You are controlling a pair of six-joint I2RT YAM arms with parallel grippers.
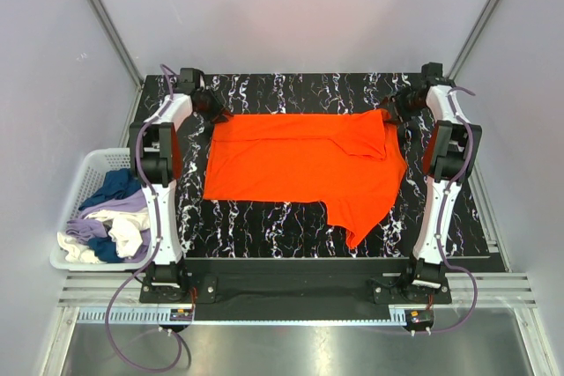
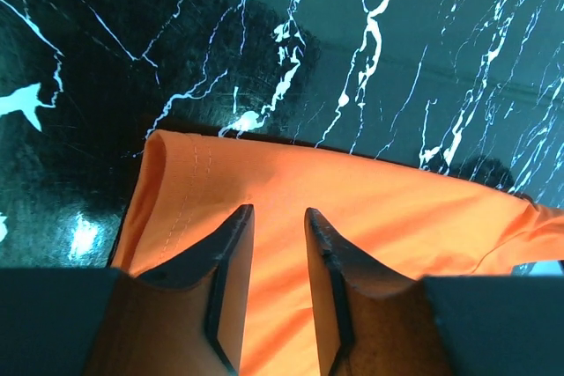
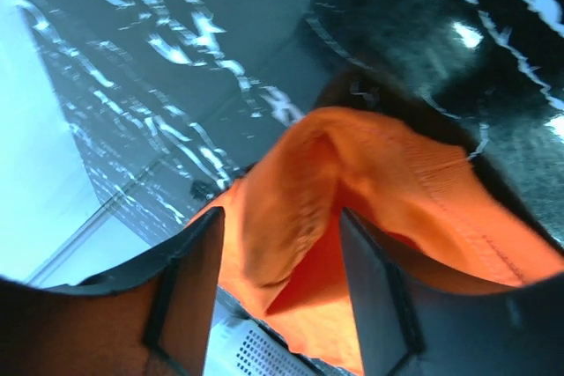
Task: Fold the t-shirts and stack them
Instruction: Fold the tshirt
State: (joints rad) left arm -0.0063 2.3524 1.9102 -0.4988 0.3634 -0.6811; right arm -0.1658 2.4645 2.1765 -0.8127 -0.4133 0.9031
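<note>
An orange t-shirt (image 1: pixel 300 160) lies spread on the black marble table (image 1: pixel 291 85), with one sleeve folded over at the far right and a flap hanging toward the front right. My left gripper (image 1: pixel 218 117) is at the shirt's far left corner. In the left wrist view it (image 2: pixel 278 210) is open, its fingers a little apart just above the hemmed corner of the cloth (image 2: pixel 397 209). My right gripper (image 1: pixel 394 112) is at the far right corner. In the right wrist view it (image 3: pixel 280 213) is wide open, with a raised fold of orange cloth (image 3: pixel 388 173) between the jaws.
A white basket (image 1: pixel 88 169) at the left of the table holds several loose shirts in blue, lilac and cream. Grey walls stand close behind and at both sides. Both arms reach along the table's left and right edges.
</note>
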